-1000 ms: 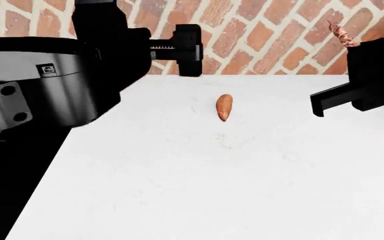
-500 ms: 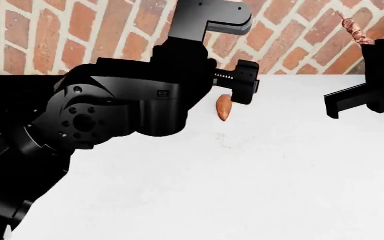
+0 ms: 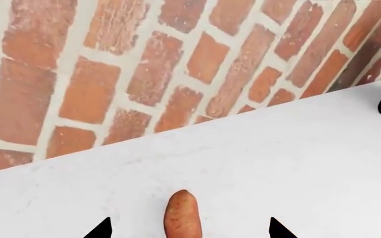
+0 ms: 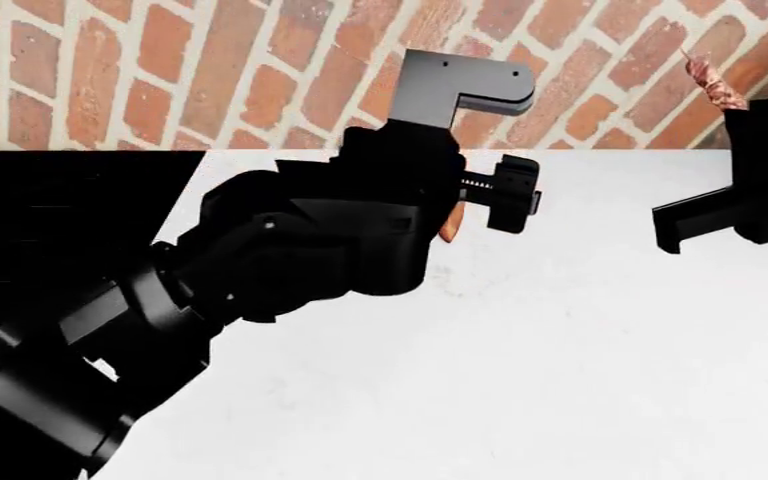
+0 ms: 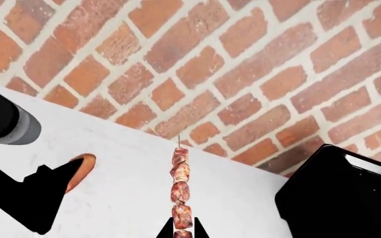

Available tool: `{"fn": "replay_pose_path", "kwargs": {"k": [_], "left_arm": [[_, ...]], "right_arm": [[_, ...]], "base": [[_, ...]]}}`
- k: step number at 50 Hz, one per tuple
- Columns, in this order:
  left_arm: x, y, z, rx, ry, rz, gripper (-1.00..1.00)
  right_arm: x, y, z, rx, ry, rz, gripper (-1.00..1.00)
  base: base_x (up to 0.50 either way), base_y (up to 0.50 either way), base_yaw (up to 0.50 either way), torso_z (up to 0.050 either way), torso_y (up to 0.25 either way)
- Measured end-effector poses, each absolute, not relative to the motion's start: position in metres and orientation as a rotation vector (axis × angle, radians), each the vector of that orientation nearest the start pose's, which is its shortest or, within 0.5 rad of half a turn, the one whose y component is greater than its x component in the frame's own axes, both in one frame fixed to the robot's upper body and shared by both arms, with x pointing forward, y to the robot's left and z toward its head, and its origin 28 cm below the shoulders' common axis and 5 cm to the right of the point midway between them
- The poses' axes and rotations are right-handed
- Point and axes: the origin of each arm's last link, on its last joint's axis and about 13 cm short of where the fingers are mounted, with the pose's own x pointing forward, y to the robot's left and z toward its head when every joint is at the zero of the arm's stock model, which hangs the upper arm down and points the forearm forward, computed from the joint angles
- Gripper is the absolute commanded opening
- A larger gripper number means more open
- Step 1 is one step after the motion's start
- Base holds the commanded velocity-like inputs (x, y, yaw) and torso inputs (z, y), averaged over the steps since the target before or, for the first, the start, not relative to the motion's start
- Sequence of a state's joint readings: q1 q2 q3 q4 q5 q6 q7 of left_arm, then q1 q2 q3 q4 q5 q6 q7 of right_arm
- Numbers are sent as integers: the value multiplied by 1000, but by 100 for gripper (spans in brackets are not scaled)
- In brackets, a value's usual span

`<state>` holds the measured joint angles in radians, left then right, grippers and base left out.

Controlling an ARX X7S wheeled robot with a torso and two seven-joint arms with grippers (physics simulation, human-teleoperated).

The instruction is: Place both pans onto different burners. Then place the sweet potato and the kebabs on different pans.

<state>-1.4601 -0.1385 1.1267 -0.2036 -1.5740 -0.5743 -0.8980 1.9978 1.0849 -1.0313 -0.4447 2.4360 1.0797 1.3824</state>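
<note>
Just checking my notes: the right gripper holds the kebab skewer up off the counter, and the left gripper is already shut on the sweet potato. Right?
Not quite. The left wrist view shows the left gripper open, fingertips either side of the sweet potato lying on the counter. The right gripper does hold the kebab skewer.

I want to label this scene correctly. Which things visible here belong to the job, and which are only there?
Belong to the job:
sweet potato, between the open left gripper fingertips
kebabs, held by the right gripper

Only there:
white counter
brick wall
No pans or burners are visible.
</note>
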Motion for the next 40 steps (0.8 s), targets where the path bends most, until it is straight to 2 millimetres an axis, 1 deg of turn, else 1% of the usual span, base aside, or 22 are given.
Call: {"fn": "replay_pose_path", "kwargs": {"k": [14,40], "left_arm": [[316,48,253,87,266,-321,100],[331,35,227,142,306,-270,100]], "right_arm": [[150,-152,371,-362,207,-13,-100],[157,-153,360,-356,225,0,-100]], "base": [[0,0,0,0,0],[0,0,0,0,0]]}}
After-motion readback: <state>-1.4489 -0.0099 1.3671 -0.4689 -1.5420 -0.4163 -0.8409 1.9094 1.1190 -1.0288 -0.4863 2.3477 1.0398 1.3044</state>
